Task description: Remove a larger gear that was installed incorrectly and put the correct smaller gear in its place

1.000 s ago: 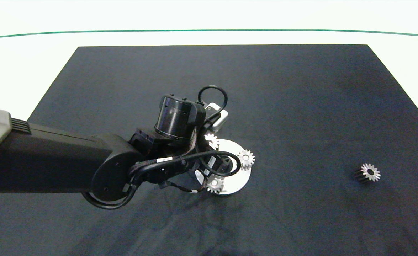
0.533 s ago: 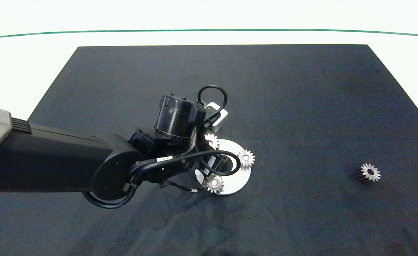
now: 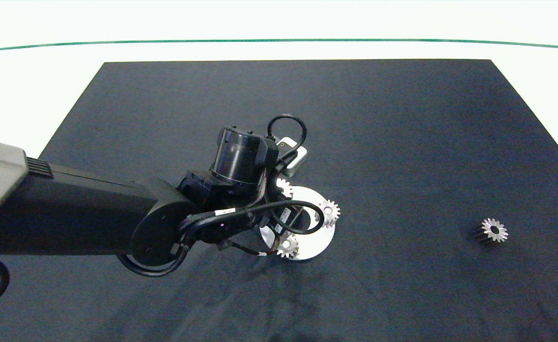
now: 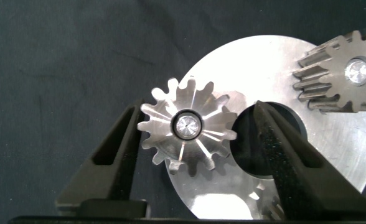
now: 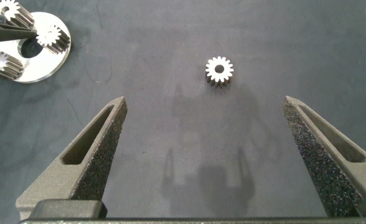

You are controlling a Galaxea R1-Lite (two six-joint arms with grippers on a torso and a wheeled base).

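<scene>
Head view: the left arm is reaching in over a round silver disc (image 3: 314,247) lying on a dark cloth mat (image 3: 402,142) covering the white desk (image 3: 46,80).
Left tool (image 4: 198,134): its two dark, grainy wedge-shaped fingers are standing spread, straddling the larger gear (image 4: 188,127) without visibly pressing it.
Larger gear: pale metal with blunt teeth, sitting on a shiny pin at the disc's edge.
Other gears: two small toothed ones (image 3: 328,212) (image 3: 287,246) are sitting on the same brushed disc.
Smaller gear (image 3: 492,231): sharp-toothed, round-bored, lying alone on the mat, well apart from the disc.
Right tool (image 5: 208,149): hanging wide open above the mat, near the smaller gear.
</scene>
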